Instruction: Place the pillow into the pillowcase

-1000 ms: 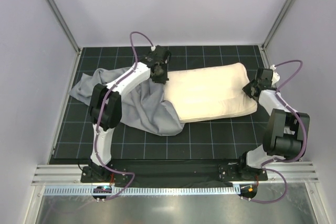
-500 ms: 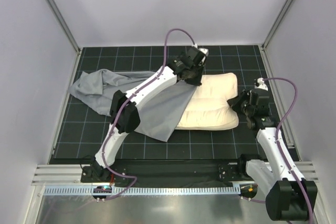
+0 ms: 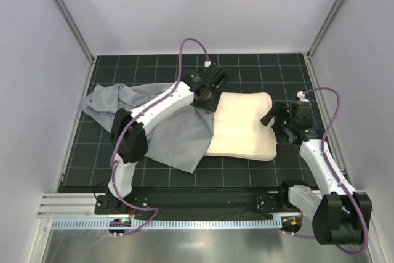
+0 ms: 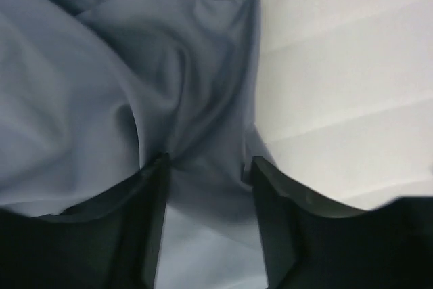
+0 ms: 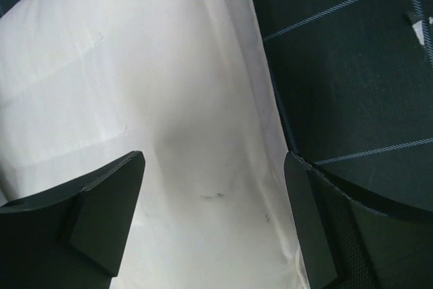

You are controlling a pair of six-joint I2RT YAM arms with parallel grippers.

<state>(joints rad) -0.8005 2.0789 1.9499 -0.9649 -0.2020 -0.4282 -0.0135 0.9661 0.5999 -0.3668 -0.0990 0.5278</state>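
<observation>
The pillow [image 3: 243,124] is laid lengthwise across the middle of the desk [image 3: 246,170], its long sides running left to right. The pillowcase [image 3: 157,130] is spread in wrinkles to its left, reaching toward the far left corner. The pillow's left end is overlapped by the pillowcase's right edge; whether that end is inside the sack or only under it cannot be told. The left arm is raised from its base at the near left, bent sharply at the elbow above the pillowcase, and stretched far and rightward, so that its wrist is held over the place where fabric and pillow meet. The left pincer [image 4: 208,162] is pointed down there and is seen partly open. Creased pillowcase cloth lies in the gap between its fingers [image 4: 145,221], with the hem and bare pillow just to the right. No firm grip on the cloth is shown. The right arm is folded low at the near right, with its forearm sloped far and leftward to the pillow's right end. The right pincer [image 5: 214,159] is spread wide and nothing is clamped in it. The pillow's right edge is seen between its fingers, one over the pillow and the other over the desk beside it.
</observation>
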